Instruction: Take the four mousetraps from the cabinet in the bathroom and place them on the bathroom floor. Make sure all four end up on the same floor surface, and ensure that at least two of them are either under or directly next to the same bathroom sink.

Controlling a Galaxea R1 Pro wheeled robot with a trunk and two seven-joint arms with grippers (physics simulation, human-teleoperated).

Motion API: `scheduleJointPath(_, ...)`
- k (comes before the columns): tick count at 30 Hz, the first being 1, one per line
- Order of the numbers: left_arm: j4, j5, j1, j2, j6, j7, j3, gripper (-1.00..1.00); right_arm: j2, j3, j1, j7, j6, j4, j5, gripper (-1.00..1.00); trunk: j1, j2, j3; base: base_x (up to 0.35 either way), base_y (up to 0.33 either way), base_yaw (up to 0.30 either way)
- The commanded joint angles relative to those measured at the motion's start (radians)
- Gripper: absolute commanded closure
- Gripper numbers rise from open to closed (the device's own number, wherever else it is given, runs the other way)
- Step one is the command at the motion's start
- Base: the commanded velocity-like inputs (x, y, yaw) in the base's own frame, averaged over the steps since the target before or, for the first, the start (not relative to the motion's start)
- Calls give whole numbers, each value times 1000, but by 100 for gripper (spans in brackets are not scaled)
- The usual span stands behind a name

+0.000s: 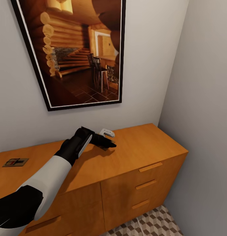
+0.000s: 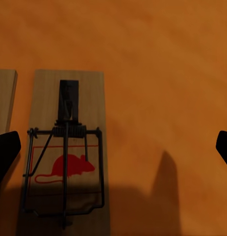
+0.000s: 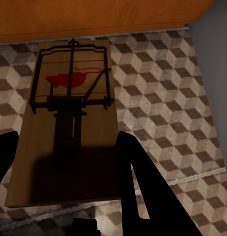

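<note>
Two mousetraps lay within reach of my left hand [image 1: 108, 143], which I had stretched out over the middle of the cabinet [image 1: 139, 147] top, near its back edge by the wall. Through the left wrist camera my fingers [image 2: 6, 150] stood wide apart, released, with nothing between them: one trap [image 2: 68, 147] lay flat on the orange-brown wood just beside one fingertip, its red mouse mark and dark spring bar facing up, and the edge of a second board [image 2: 5, 98] showed just beside it. Another mousetrap [image 1: 15, 162] sat flat near the left end of the cabinet top, well apart from my arm. A small white object [image 1: 107, 132] rested just behind my left hand, against the wall, under a framed picture [image 1: 74, 49] of a log cabin interior.

My right hand [image 3: 69, 182] was grasping a fourth mousetrap [image 3: 69, 123], the dark fingers [image 3: 130, 167] clamped on the board's long sides. Beyond it I saw the cube-patterned bathroom floor [image 3: 167, 98] and the lower edge of the cabinet.
</note>
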Motion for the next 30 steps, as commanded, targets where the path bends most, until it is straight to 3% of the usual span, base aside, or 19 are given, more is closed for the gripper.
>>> scheduleJointPath(1,0,-1,-1,0,5,-3,0,-100,0,-5,-1,-3,-3,1,7,100,0,-1,-1,0,0,0)
scheduleJointPath(30,15,0,-1,0,4,-3,0,-100,0,-5,-1,-3,-3,1,7,100,0,-1,-1,0,0,0)
